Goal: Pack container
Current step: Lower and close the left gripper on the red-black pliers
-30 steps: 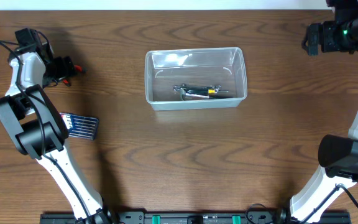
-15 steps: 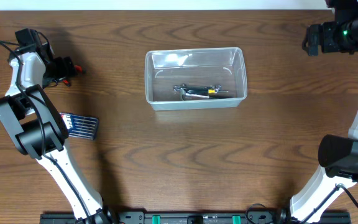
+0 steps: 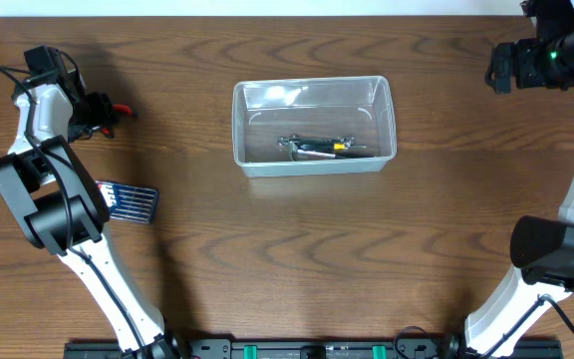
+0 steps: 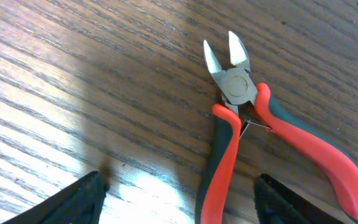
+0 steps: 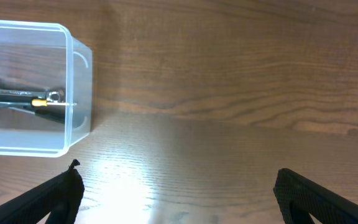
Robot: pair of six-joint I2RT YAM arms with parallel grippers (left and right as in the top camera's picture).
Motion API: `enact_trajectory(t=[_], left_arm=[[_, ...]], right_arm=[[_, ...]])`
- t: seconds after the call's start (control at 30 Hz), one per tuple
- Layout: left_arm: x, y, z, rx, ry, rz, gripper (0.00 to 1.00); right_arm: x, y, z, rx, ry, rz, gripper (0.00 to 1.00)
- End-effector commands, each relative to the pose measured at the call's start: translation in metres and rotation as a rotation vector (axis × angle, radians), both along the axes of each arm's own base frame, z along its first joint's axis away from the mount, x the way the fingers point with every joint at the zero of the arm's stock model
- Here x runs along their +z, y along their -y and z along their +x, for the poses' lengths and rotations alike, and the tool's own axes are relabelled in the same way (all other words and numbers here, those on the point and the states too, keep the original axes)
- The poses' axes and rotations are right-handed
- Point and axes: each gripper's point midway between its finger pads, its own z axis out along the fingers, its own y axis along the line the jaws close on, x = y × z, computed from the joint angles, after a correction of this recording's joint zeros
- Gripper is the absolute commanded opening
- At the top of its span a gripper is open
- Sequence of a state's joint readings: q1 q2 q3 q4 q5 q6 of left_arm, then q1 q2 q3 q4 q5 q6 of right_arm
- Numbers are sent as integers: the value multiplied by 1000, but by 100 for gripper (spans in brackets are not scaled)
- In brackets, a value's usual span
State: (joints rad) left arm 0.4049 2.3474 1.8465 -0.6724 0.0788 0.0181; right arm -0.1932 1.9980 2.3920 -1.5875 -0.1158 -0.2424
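Note:
The clear plastic container stands at the table's back middle and holds several metal hand tools; it also shows in the right wrist view. Red-and-dark-handled cutting pliers lie on the wood at the far left. My left gripper is open, its fingers on either side of one pliers handle, low over the table. My right gripper is open and empty at the far right, over bare wood to the right of the container.
A small dark flat case of bits lies on the left part of the table, nearer the front than the pliers. The left arm's links stand beside it. The table's back edge runs just behind the container.
The pliers' red handle shows slightly further right by the left gripper. The right arm has shifted very slightly. The container has not moved.

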Motion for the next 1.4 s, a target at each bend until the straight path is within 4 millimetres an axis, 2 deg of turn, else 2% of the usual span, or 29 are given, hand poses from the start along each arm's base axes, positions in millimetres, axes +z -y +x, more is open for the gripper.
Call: enact_trajectory(t=[0.0,0.1,0.33,0.43,0.53,0.8,0.83,0.9,1.13,1.27,1.37], left_arm=[[-12,1,-2,15,-17,-28,71],[-12,1,-2,15,-17,-27,61],[-12,1,-2,15,-17,-27,49],[-12,1,-1,15,-15,-27,37],[-12,1,-1,15,-14,-27,19],[-12,2,0,12,-13,-26,19],[-12,2,0,12,-13,-26,12],[-12,2,0,12,-13,-26,8],[-12,2,0,12,-14,-27,6],[-6,4,-2,10,-15,-27,6],[7,7,0,2,-1,-21,6]], right_arm=[[0,2,-1,3,-2,-6,99],[0,2,-1,4,-3,-6,99],[0,1,-1,5,-3,-6,99],[0,1,-1,5,-3,-6,99],[0,1,-1,5,-3,-6,99],[0,1,-2,5,-5,-5,99],[0,1,-2,5,-6,-5,99],[-1,1,-3,5,-10,-4,99],[-1,1,-4,5,-12,-4,99],[-1,1,-4,5,-12,-4,99],[-1,1,-4,5,-12,-4,99]])
